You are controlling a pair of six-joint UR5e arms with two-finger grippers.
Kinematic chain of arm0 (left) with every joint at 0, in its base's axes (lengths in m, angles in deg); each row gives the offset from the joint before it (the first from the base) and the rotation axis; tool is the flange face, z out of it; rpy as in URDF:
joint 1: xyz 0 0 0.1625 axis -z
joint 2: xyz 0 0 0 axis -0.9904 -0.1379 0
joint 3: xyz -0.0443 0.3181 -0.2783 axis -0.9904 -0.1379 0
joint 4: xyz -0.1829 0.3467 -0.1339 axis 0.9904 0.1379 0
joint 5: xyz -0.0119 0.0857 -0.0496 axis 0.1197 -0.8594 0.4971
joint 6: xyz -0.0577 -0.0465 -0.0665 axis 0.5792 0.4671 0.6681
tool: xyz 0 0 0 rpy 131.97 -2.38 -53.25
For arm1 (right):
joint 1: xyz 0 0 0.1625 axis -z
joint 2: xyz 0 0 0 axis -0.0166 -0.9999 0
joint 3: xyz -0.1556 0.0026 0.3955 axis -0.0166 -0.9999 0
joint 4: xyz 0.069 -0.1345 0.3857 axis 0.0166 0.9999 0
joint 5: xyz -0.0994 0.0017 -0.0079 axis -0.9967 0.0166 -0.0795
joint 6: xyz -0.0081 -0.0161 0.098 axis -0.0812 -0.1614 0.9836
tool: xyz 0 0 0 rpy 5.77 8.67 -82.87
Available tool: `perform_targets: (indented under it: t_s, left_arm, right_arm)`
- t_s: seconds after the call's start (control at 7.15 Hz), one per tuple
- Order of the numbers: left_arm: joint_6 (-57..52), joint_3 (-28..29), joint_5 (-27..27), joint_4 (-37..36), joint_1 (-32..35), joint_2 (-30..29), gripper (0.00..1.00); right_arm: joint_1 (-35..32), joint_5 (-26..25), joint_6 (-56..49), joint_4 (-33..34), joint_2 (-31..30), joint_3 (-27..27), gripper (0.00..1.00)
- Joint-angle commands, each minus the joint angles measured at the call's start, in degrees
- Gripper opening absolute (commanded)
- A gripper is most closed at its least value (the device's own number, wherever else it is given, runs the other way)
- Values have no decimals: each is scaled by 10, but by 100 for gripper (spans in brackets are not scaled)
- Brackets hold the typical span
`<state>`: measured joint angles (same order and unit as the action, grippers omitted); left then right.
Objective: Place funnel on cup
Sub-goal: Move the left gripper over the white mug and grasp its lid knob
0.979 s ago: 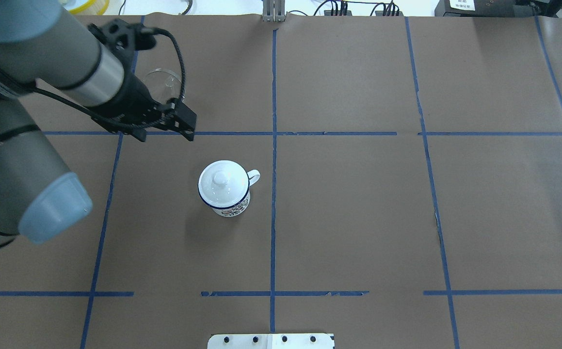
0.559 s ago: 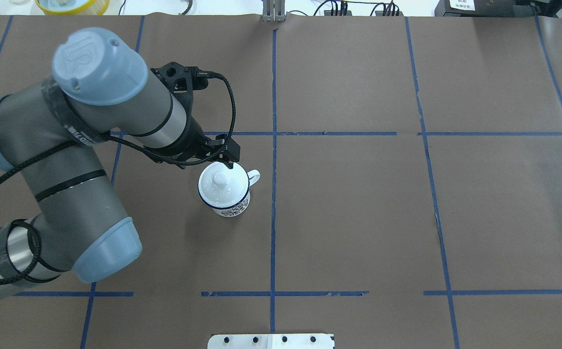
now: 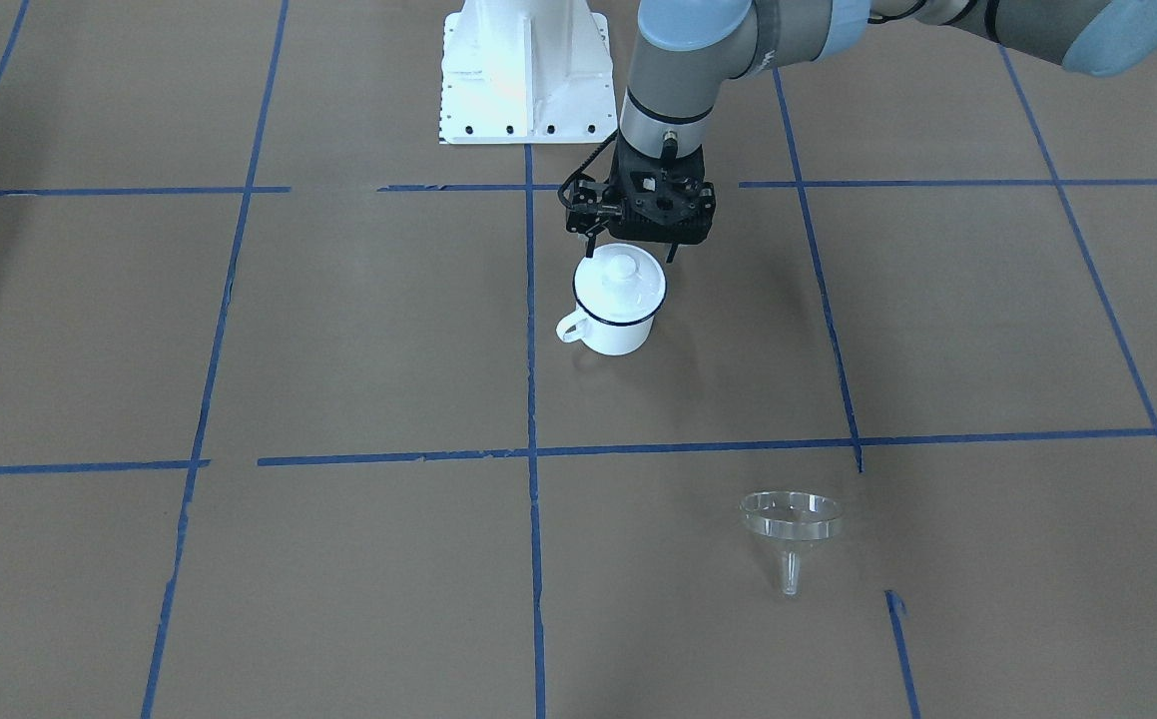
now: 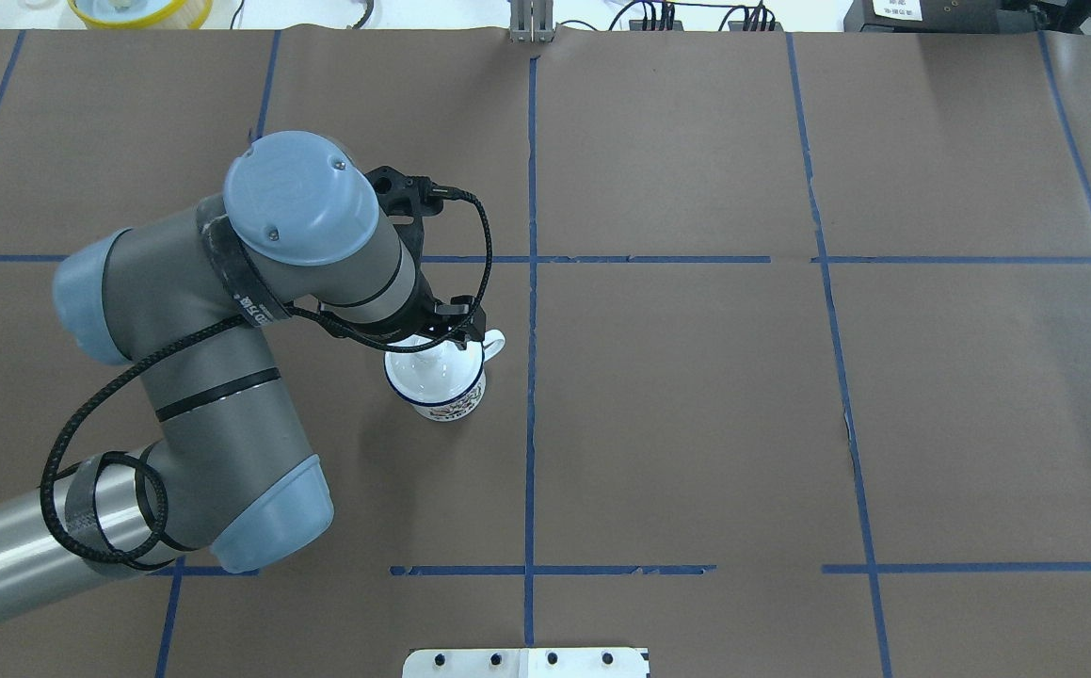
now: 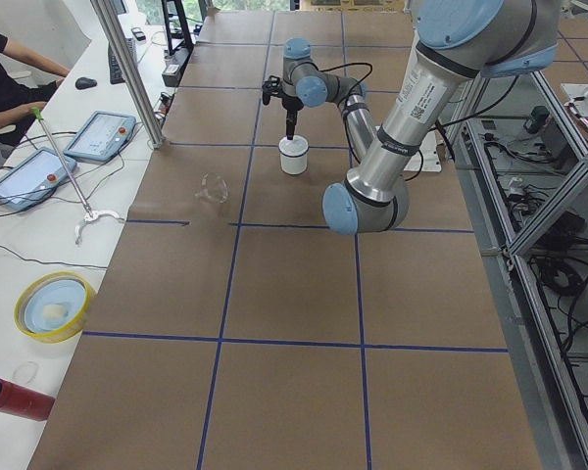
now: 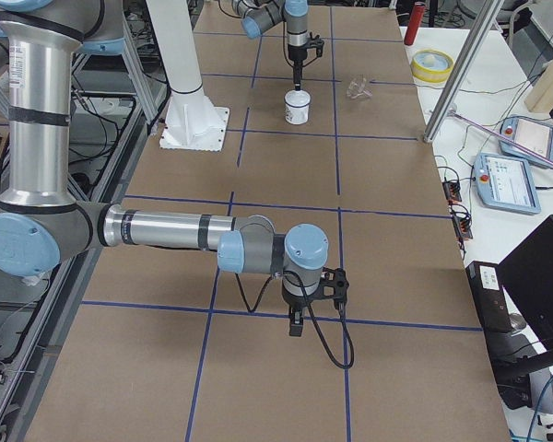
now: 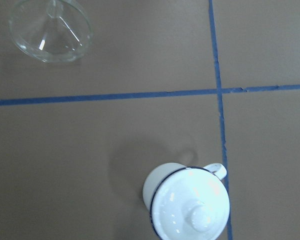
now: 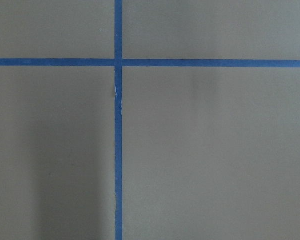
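Left end effector (image 3: 631, 252): I read the jaws as spread and empty, poised just above the white lid (image 3: 621, 280) on the cup (image 3: 618, 325).
Funnel (image 3: 791, 519): on the bench (image 3: 338, 330), well apart from the cup.
Right end effector (image 6: 297, 324): over bare bench; I cannot tell its grip.

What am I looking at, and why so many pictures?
A robot's left arm and right arm at a brown table, each ending in a two-finger gripper. The cameras: one overhead, one facing the robot, one at each table end, one on each wrist. A white cup with its lid on stands on the table; a clear funnel rests apart from it. The left gripper hangs open over the lid, holding nothing. The right gripper hangs over the table elsewhere; open or shut, I cannot tell.
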<state>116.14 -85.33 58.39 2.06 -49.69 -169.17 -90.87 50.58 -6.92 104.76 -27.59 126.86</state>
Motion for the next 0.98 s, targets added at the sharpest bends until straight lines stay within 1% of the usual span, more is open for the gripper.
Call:
perform_targets:
  t_s: [0.0, 0.28, 0.56, 0.84]
  left_arm:
    - [0, 8, -7, -7, -9, -1, 80]
    - [-1, 12, -7, -6, -10, -2, 68]
    - [-3, 20, -8, -5, -10, -7, 66]
    - [-4, 25, -8, -4, -10, -13, 62]
  right_arm:
    - [0, 0, 0, 0, 0, 0, 100]
    - [0, 0, 0, 0, 0, 0, 100]
    - [0, 0, 0, 0, 0, 0, 100]
    - [0, 0, 0, 0, 0, 0, 100]
